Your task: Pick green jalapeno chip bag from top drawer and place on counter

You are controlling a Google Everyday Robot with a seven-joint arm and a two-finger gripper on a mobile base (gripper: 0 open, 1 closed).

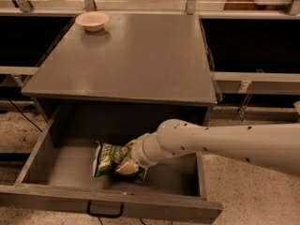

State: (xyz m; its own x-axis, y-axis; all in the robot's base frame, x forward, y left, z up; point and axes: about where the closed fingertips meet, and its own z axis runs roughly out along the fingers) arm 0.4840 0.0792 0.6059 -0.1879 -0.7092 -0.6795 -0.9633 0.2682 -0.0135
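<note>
Since the gripper (127, 162) sits down inside the open top drawer (42, 196), touching the end of the green jalapeno chip bag (107, 157) nearest the arm (225, 142), and I cannot tell whether it is clamped on the bag, I judge the grasp is the step in hand. I would confirm a firm hold, then lift straight up clear of the drawer walls before moving to the counter (140, 60) above and beyond the gripper. Count: one bag, one drawer, one counter, one bowl (92, 20) well beyond the gripper at the counter's far corner.

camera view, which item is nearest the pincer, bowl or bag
The green jalapeno chip bag, in the top drawer with the pincer at it; the bowl sits on the counter.
</note>
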